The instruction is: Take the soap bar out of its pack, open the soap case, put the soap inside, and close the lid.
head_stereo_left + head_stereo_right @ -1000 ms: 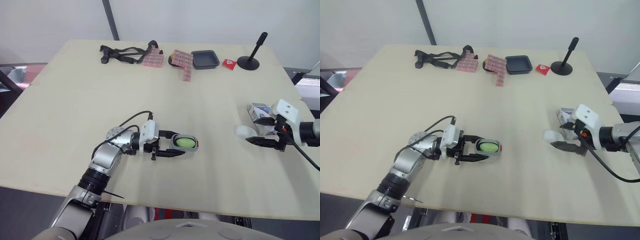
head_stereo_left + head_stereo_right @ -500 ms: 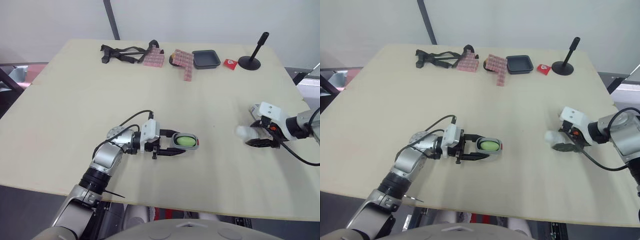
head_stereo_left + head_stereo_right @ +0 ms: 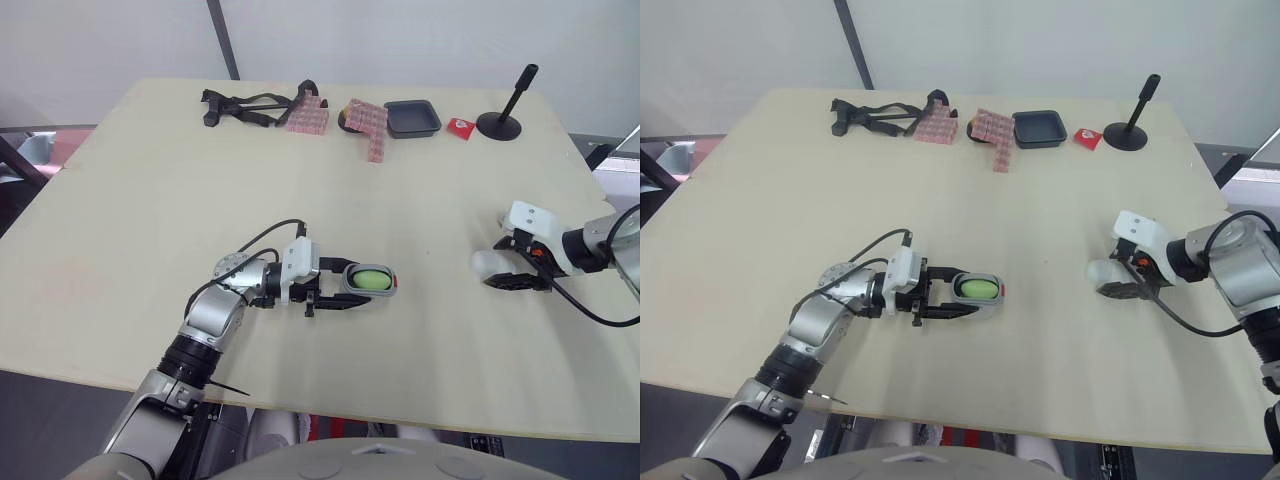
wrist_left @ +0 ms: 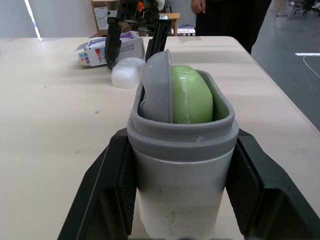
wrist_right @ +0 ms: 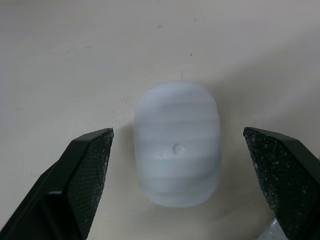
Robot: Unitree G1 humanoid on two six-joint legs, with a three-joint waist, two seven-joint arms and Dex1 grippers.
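A grey soap case (image 3: 368,281) is held up near the table's front, lid off, with the green soap bar (image 4: 189,95) inside it. My left gripper (image 3: 357,287) is shut on the case, one finger on each side. The case's white lid (image 3: 487,264) lies on the table at the right. My right gripper (image 3: 508,272) hovers open over the lid, and its fingers (image 5: 85,170) stand wide on either side without touching it. The opened soap pack (image 4: 102,50) lies just behind the lid.
Along the far edge lie a black strap (image 3: 245,105), pink patterned packs (image 3: 308,118), a dark tray (image 3: 412,117), a small red item (image 3: 459,126) and a black stand (image 3: 500,122). A person in dark clothes (image 4: 227,20) stands beyond the table.
My right gripper has come down over the white lid and now straddles it. The left gripper and the case have stayed put.
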